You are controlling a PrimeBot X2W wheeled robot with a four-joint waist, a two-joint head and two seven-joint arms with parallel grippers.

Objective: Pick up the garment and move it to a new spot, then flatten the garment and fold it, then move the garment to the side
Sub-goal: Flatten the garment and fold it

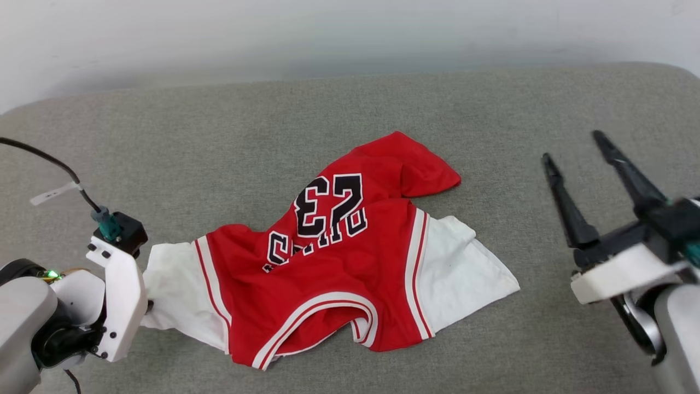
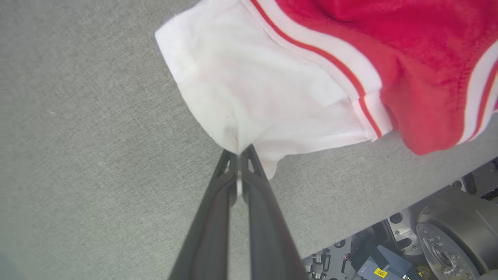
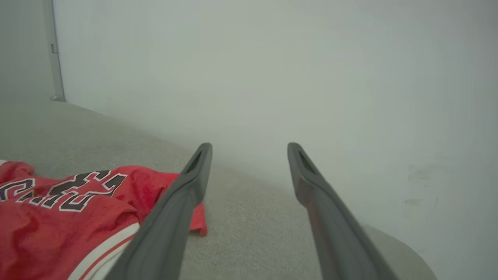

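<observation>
A pale wall (image 1: 350, 33) runs behind a grey cloth-covered tabletop (image 1: 219, 137) with rounded corners. The jersey (image 1: 328, 257) lies crumpled near the middle of the tabletop, a little toward the robot's left, printed side up. Its collar is toward the robot and its hem is bunched toward the wall. The red body is creased across the lettering, so the black "23" (image 1: 328, 202) reads clearly and the word under it is partly folded in. One white sleeve (image 1: 465, 273) spreads flat toward the robot's right. The other sleeve (image 2: 249, 89) reaches toward the robot's left.

The right gripper (image 1: 571, 146) sits well apart from the jersey, off to the right, its two dark fingers spread wide and nothing between them. Its own camera looks past the fingers at the wall, with the red cloth low at the left.

The left gripper (image 2: 238, 155) is down at the jersey's left edge. Its fingers are pressed together on the outer edge of that sleeve, and a sliver of white cloth shows pinched between them.
</observation>
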